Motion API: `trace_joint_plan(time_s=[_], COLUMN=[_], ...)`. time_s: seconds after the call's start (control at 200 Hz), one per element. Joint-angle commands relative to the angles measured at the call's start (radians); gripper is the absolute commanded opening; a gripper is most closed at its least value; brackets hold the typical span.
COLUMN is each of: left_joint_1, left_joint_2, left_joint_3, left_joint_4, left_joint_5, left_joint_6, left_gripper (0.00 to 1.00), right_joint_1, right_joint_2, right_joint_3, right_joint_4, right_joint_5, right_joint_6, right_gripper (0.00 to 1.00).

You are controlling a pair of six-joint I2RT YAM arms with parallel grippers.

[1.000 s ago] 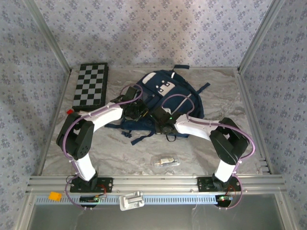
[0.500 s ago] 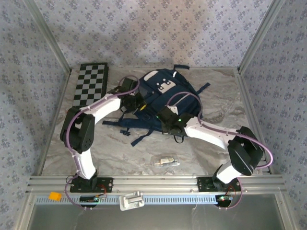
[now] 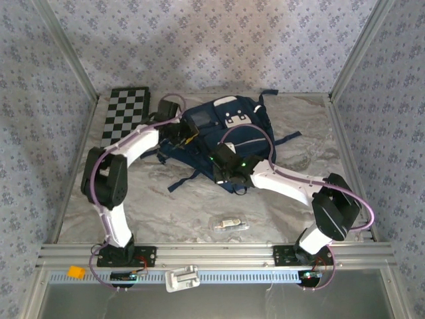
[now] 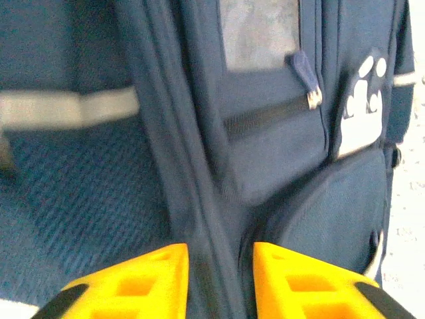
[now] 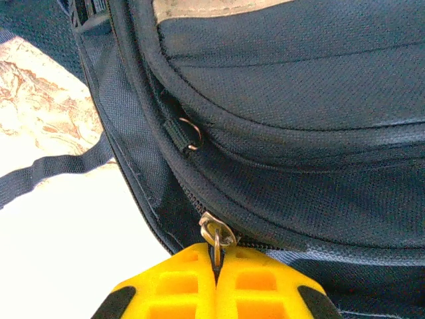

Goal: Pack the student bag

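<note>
**Bag and Gripper Positions**

The bag (image 3: 242,136) lies on the table (image 3: 166,206). The left gripper (image 3: 188,137) is at its left side and the right gripper (image 3: 222,169) at its near edge. A checkerboard (image 3: 126,113) lies left of the bag. A packet (image 3: 229,224) lies nearer than the bag, apart from it.

The student bag (image 3: 232,129) now lies turned; the left gripper (image 4: 221,266), reaching farther, has parted its jaws.

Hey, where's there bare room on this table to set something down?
Bare tabletop lies between the left arm and the small packet, and in the back right corner beside the backpack. Around the backpack it is crowded: both arms reach over it, with the checkerboard close on its left.
</note>
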Motion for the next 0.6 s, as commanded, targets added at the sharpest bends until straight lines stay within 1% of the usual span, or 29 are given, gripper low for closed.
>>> trace_joint_plan(time_s=[0.0,0.1,0.175,0.295,0.41,0.51,0.555,0.595], left_joint_1=[-0.025,-0.074,-0.112,-0.162,-0.207,-0.228,-0.233,-0.235], left_joint_2=[-0.141,-0.199,-0.204,-0.155,-0.133,-0.11,-0.099,-0.094], left_joint_3=[-0.138,-0.274,-0.33,-0.304,-0.299,-0.277,-0.275,-0.286], left_joint_4=[0.085,0.182,0.272,0.306,0.342,0.337,0.329,0.343], left_joint_5=[0.034,0.026,0.024,0.018,-0.044,-0.065,-0.088,-0.109], left_joint_6=[-0.098,-0.218,-0.291,-0.348,-0.389,-0.4,-0.414,-0.436], left_gripper=[0.36,0.38,0.39,0.39,0.38,0.38,0.37,0.32], right_joint_1=[0.006,0.005,0.008,0.008,0.011,0.01,0.011,0.011], right_joint_2=[0.006,0.001,0.002,0.01,0.012,0.014,0.017,0.022], right_joint_3=[0.018,0.003,-0.004,0.002,0.003,0.002,0.003,0.009], right_joint_4=[0.025,0.036,0.048,0.044,0.05,0.058,0.063,0.061], right_joint_5=[-0.012,-0.007,-0.009,-0.007,0.002,0.004,0.002,0.002], right_joint_6=[0.028,0.038,0.037,0.041,0.044,0.047,0.044,0.042], right_gripper=[0.0,0.0,0.0,0.0,0.0,0.0,0.0,0.0])
